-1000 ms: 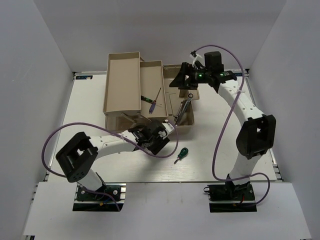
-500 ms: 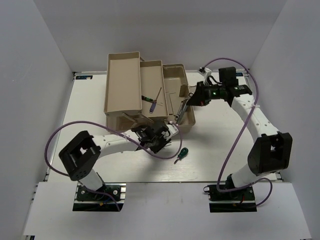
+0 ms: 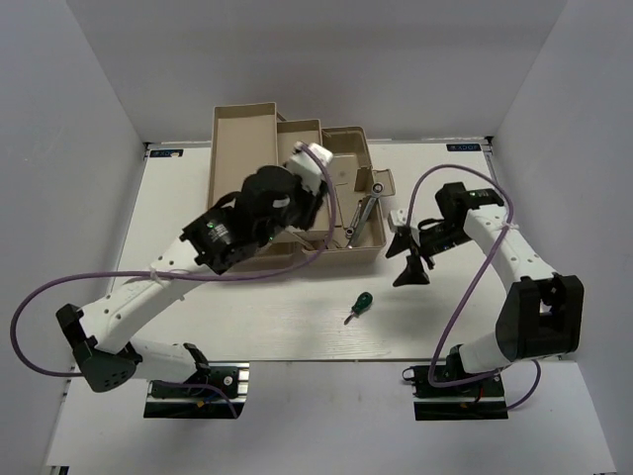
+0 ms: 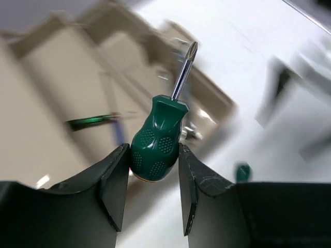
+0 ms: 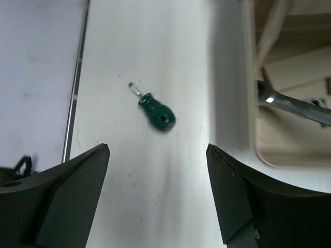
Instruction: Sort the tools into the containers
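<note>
the left claw (image 4: 152, 152) is swinging up from the counter (image 3: 247, 317) to over the toolbox (image 3: 237, 148), clenching a stubby green screwdriver (image 4: 158, 139); the right claw (image 5: 158, 150) is hovering released. the rounded handle risks slipping mid-swing.

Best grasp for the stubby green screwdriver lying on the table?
Take the stubby green screwdriver by its fat handle, from straight above: it lies flat on the table, and the bare shaft is short and thin. The open right end effector should close across the handle's width.
</note>
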You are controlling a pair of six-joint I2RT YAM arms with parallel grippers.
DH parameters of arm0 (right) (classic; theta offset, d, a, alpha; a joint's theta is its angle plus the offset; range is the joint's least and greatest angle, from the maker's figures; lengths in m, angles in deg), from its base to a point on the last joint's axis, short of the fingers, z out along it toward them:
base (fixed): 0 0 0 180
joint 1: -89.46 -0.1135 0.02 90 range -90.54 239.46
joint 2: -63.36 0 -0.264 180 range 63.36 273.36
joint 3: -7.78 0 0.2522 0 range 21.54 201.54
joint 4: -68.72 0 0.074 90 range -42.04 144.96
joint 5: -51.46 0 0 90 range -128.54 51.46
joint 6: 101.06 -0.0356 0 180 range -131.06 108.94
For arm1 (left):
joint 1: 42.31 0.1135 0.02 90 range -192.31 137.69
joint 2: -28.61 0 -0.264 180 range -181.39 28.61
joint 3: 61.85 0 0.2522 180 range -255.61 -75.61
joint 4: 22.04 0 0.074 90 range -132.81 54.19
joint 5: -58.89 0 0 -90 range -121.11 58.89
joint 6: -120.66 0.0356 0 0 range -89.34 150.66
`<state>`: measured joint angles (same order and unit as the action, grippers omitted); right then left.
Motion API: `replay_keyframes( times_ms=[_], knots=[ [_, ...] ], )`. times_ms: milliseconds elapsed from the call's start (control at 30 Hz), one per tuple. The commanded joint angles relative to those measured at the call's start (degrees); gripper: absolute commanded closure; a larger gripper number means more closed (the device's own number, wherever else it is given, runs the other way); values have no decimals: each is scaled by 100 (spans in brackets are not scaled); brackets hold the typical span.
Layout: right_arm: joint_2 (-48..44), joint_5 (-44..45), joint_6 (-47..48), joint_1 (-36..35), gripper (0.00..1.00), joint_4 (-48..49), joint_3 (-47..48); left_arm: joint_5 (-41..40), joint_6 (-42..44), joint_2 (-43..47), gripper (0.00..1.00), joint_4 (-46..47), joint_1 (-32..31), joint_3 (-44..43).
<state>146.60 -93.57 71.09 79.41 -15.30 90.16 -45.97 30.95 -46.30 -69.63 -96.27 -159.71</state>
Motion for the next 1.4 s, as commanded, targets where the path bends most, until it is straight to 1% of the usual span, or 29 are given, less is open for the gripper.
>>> replay_keyframes(
  times_ms=[0,33,67,100,133,167,200,233,267,300,333,400,433,467,500,533,633,667,733,767,900,967,1033,1100,1167,1233,1267,1333,1367],
  knots=[
    [-36,-158,2209,-111,18,-1667,-287,-1703,-458,-110,100,-169,367,-169],
    [-54,-45,2061,-251,18,-1579,-349,-1853,-565,-172,100,-116,673,-230],
    [-71,44,1868,-322,26,-1065,-384,-1916,-644,-251,100,-116,841,-230],
    [-106,210,1527,-392,31,-895,-411,-1916,-740,-347,100,-116,1008,-317],
    [-89,290,1297,-567,36,-615,-411,-1855,-1029,-548,100,-194,1349,-379],
    [-80,351,1208,-639,45,-577,-402,-1855,-1110,-620,100,-247,1500,-449],
    [-63,378,1146,-691,45,-577,-376,-1855,-1232,-690,100,-248,1641,-450],
    [-54,361,1119,-883,45,-464,-376,-1663,-1399,-691,100,-300,1782,-502],
    [-71,370,1015,-946,44,-384,-393,-1592,-1401,-822,100,-300,2070,-503],
    [-106,378,987,-1025,39,-296,-463,-1539,-1496,-893,99,-352,2186,-564],
    [-176,405,970,-1217,34,131,-524,-1321,-1497,-963,99,-405,2309,-616],
    [-282,554,706,-1368,23,476,-814,-1187,-1497,-1199,92,-581,2573,-783],
    [-334,720,680,-1612,22,1018,-876,-1039,-1497,-1253,79,-634,2644,-854],
    [-335,887,427,-1658,22,1145,-1051,-1037,-1497,-1254,70,-634,2705,-933],
    [-318,949,416,-1868,22,1242,-1079,-968,-1445,-1315,62,-686,2793,-933],
    [-283,1106,346,-1939,22,1556,-1122,-819,-1445,-1315,49,-687,2794,-986],
    [-238,1379,-32,-2151,22,2259,-1342,-712,-1392,-1315,32,-634,2934,-1038],
    [-238,1467,-206,-2221,22,2401,-1560,-712,-1392,-1315,28,-695,2934,-1117],
    [-230,1635,-427,-2432,23,2998,-1737,-712,-1392,-1246,24,-775,2987,-1197],
    [-229,1740,-584,-2484,23,3122,-1834,-712,-1392,-1193,15,-853,2987,-1275],
    [-19,2310,-770,-2853,25,3825,-2080,-1045,-1462,-606,14,-1221,3101,-1276],
    [156,2539,-823,-2950,26,4081,-2133,-1360,-1750,-358,12,-1477,3163,-1154],
    [245,2742,-858,-3021,27,4388,-2186,-1485,-2032,-95,10,-2065,3417,-882],
    [385,3023,-780,-3074,27,4556,-2248,-1469,-2366,151,7,-2268,3671,-224],
    [508,3233,-657,-3118,34,4635,-2326,-1224,-2734,615,7,-2269,3874,503],
    [561,3279,-402,-3118,41,4539,-2379,-1064,-2999,872,6,-2216,4180,832],
    [544,3296,-349,-3118,51,4452,-2397,-907,-3113,969,6,-2216,4278,1086],
    [474,3270,-148,-3083,62,4294,-2493,-635,-3439,1215,5,-2216,4559,1333],
    [430,3174,-129,-3074,75,4145,-2520,-520,-3501,1286,3,-2147,4656,1639]
  ],
)
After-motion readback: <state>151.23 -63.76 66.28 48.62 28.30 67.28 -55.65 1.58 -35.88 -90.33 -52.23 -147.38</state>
